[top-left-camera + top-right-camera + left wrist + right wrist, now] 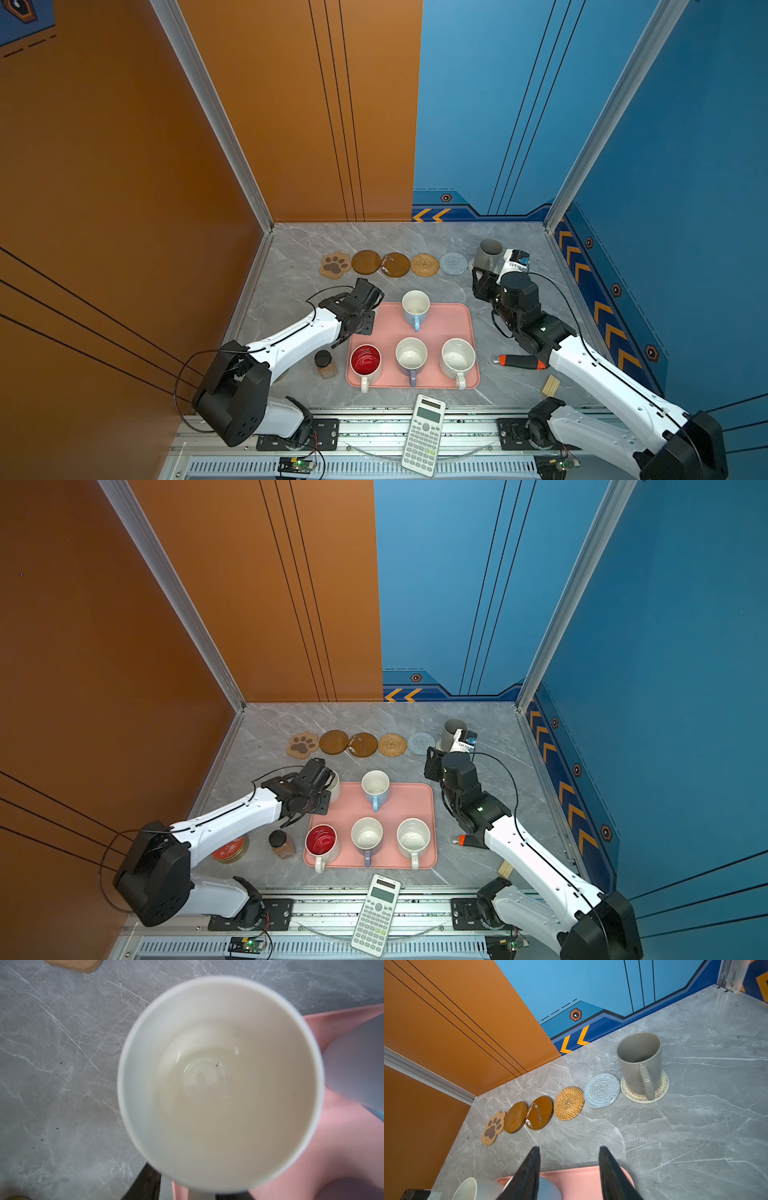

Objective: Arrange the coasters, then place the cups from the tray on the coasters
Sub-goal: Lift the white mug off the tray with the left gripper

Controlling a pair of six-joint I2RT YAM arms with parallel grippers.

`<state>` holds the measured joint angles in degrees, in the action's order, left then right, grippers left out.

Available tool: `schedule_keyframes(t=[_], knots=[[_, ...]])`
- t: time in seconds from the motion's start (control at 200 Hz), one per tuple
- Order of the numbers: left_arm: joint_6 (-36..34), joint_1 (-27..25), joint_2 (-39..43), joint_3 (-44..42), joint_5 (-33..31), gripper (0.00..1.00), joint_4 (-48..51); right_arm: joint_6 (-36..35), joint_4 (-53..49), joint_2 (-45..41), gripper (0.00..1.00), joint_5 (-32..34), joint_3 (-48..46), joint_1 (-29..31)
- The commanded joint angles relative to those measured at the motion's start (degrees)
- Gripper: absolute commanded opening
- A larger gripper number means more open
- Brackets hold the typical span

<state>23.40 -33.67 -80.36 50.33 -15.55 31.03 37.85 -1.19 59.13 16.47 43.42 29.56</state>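
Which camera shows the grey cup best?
Right wrist view: the grey cup shows whole on its whitish coaster. In both top views the right arm partly hides it; the left wrist view misses it.

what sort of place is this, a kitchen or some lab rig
Most likely a robot test cell, not a kitchen: left arm and right arm bolted to an aluminium rail, a marble-look tabletop boxed in by orange panels and blue panels, mugs and coasters laid out as props.
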Motion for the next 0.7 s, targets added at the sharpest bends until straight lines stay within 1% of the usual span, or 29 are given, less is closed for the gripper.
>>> schedule_keyframes(t=[0.0,0.696], knots=[[-0.82,0.67,-0.74,1.4,1.13,0.4,-0.26,1.0,1.59,0.72,0.44,-0.99,-0.54,-0.47],[-0.8,0.8,-2.78,1.84,2.02,0.27,-0.75,1.04,1.67,0.9,0.44,-1.97,-0.53,-0.82]])
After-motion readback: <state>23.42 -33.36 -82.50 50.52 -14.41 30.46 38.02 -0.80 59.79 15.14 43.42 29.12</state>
